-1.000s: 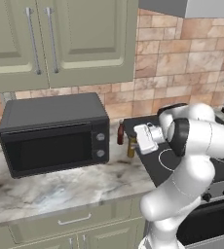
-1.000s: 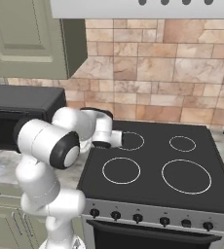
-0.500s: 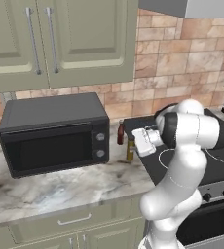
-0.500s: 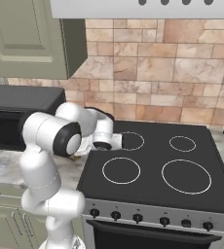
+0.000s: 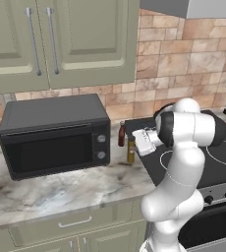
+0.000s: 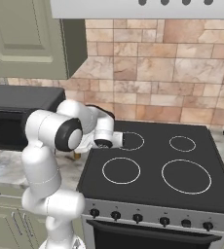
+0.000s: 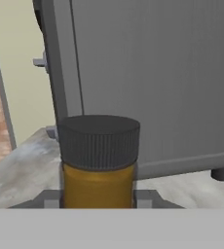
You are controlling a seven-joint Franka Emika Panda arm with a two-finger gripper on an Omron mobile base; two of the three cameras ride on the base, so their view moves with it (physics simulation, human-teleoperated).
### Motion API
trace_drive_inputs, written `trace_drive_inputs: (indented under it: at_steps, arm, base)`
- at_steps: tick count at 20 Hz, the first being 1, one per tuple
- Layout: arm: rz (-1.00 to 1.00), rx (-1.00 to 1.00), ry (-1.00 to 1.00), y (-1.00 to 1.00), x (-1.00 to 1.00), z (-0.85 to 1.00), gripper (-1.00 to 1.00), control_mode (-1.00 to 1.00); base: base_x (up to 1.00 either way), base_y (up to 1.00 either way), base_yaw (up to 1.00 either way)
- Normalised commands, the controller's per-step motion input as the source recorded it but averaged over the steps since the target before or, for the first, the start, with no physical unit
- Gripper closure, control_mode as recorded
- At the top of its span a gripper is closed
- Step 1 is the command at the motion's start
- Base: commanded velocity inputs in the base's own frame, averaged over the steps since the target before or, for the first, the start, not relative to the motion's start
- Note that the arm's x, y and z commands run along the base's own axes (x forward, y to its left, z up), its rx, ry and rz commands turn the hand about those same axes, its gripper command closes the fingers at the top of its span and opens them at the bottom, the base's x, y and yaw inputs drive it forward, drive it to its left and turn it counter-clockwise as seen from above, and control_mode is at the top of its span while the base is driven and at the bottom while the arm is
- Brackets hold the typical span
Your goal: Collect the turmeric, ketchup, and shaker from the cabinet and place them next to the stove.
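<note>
Claw (image 7: pixel 98 202) clamped on the turmeric jar (image 7: pixel 98 160).
The jar, amber inside under a dark lid, stands on the bench (image 5: pixel 61 189) between microwave (image 5: pixel 56 135) and stove (image 6: pixel 158 165), with the ketchup bottle (image 5: pixel 121 134) just behind.

the arm (image 5: pixel 183 147) folds low, jaws (partly spread) closed around the turmeric (image 7: pixel 98 163).

The turmeric jar (image 7: pixel 98 163) is seen upright between the finger tips (image 7: pixel 50 199). Behind it, the microwave's grey side (image 7: pixel 153 82) is shown on the marble counter (image 7: pixel 21 170)
</note>
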Motion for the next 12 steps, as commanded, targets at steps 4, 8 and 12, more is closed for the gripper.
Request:
trace_drive_inputs:
  at_steps: [4, 8, 12]
  arm:
    - [0.0, 0.0, 0.0, 0.0, -0.01, -0.12, -1.0, -1.0]
    - [0.0, 0.0, 0.0, 0.0, -0.05, -0.01, -1.0, -1.0]
    - [0.0, 0.0, 0.0, 0.0, -0.12, 0.0, -1.0, -1.0]
  base:
    - [0.0, 0.0, 0.0]
    - [0.0, 0.0, 0.0]
    - [0.0, 0.0, 0.0]
